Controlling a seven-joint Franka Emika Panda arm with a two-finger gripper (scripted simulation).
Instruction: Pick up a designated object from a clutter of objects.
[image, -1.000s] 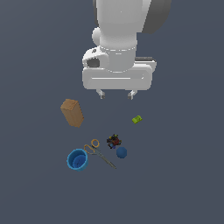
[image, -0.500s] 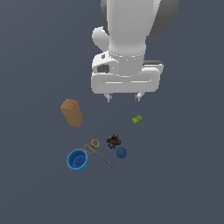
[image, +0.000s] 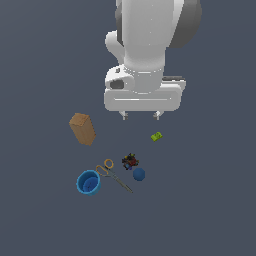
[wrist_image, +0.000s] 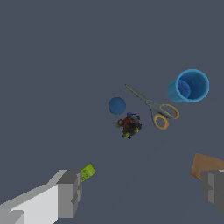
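Everywhere a plain dark grey-blue surface (image: 45, 60), the pincer (image: 140, 116) spread above the speckled lump (image: 130, 161).

Speckled lump (image: 130, 161) hemmed in: blue ball (image: 139, 174) just beside, scissors (image: 113, 174) near; other sides clear.

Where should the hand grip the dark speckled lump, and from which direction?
From straight above, fingers closing across the dark speckled lump at its middle. It is small and irregular, and the blue ball sits close beside it, so probably close along the line that misses the ball.
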